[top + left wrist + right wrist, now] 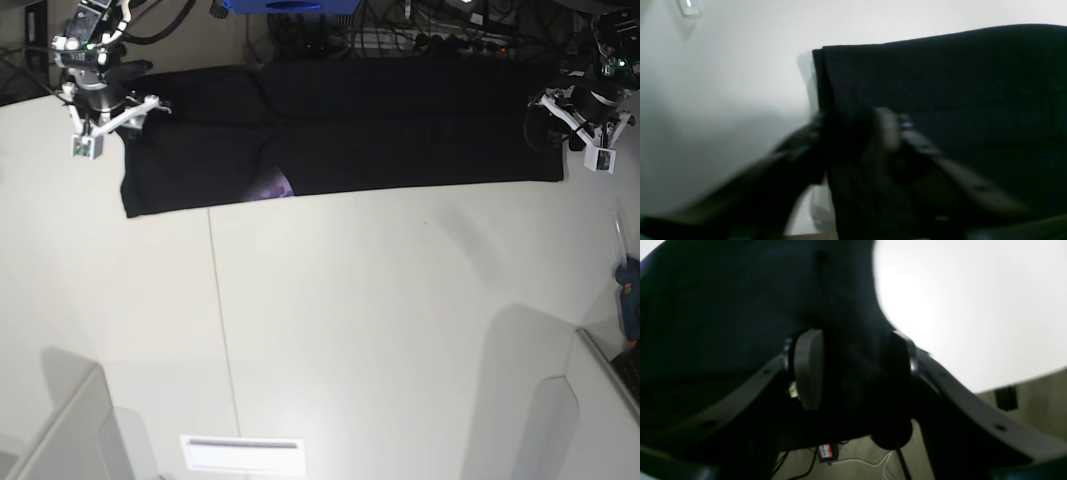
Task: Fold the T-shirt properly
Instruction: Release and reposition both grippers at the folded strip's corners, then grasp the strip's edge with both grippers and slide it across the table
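Base view: T-shirt (340, 125) stretched as a long black band across the top of the frame, over the far part of the white table (380, 330). Small purple patch showing at the band's lower edge, left of centre. Lower left corner of the cloth hanging a little lower than the rest.

Right gripper (105, 115) at the upper left, at the left end of the band. In the right wrist view, right gripper (853, 370) open over the shirt (740, 306), dark cloth showing beyond the gap between the grey pad (808, 368) and the opposite finger. Cables (853, 461) and a small red-labelled tag visible below, on the floor.

Left gripper (575, 115) at the upper right, at the right end of the band. In the left wrist view, left gripper (857, 131) blurred and open around the shirt's (940, 100) folded edge, cloth running between the two fingers. White table (723, 83) filling the left of that frame.
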You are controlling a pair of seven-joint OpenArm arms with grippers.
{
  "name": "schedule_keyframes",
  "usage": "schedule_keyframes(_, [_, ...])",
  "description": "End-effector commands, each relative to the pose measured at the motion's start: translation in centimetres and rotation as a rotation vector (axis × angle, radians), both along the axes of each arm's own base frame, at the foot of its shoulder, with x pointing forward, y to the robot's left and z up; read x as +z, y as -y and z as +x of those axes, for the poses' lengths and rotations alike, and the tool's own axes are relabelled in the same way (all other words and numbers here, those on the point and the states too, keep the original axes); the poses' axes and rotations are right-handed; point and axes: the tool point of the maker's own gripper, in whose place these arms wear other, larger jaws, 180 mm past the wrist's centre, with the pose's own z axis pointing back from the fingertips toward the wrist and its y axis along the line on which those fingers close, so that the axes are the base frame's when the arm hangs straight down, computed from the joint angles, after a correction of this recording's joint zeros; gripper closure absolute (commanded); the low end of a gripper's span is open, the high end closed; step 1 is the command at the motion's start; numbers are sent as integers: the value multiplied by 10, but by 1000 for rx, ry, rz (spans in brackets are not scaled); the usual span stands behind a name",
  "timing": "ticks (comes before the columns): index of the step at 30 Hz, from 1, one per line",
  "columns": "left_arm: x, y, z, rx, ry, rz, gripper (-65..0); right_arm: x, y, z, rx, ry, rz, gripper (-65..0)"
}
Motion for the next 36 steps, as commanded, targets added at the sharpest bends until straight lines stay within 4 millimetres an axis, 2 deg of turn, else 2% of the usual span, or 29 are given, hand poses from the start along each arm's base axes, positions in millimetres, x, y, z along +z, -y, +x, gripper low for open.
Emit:
schedule_keyframes(1, [11,-6,5,-3,32,23,-360,12,10,8,-11,53,-29,-299])
schedule_keyframes(3, [19,-17,4,29,52,40,-439,18,16,13,-22,80,-43,-300])
schedule_keyframes(5, [29,-22,5,53,83,54,-482,24,16,19,-12,125,-57,-300])
schedule_keyframes(7, [42,-23,7,67,122,67,-484,28,12,25,13,163,-59,-300])
schedule_keyframes(9, [44,-21,5,81,137,63,-451,31,-7,35,111,195,-43,-297])
schedule_keyframes(10, [42,-19,4,85,135,57,-415,31,-17,38,164,203,-31,-291])
schedule_keyframes(11, [42,-19,5,86,136,53,-346,30,-29,41,212,205,-16,-260])
schedule_keyframes(12, [39,-14,6,79,133,42,-253,31,-37,45,244,213,-5,-206])
schedule_keyframes(14, [27,-2,5,62,109,11,-18,32,-45,51,268,224,4,-50])
schedule_keyframes(15, [21,1,5,57,97,-2,0,29,-49,52,275,220,13,0])
schedule_keyframes(17, [6,5,0,63,60,-30,0,24,-53,56,278,215,31,0])
schedule_keyframes(19, [-7,8,-2,66,31,-57,0,10,-50,55,265,169,52,0])
schedule_keyframes(24, [-35,6,-15,97,-42,-95,0,-18,-29,58,188,102,86,0])
schedule_keyframes(27, [-43,10,-7,95,-47,-118,0,-29,-21,61,179,76,94,0])
schedule_keyframes(31, [-60,16,8,49,-88,-58,0,-45,-20,68,169,51,128,0])
schedule_keyframes(33, [-67,19,14,39,-105,-23,0,-48,-18,75,136,53,139,0])
schedule_keyframes(36, [-66,19,28,48,-91,19,0,-45,-5,89,82,94,123,0])
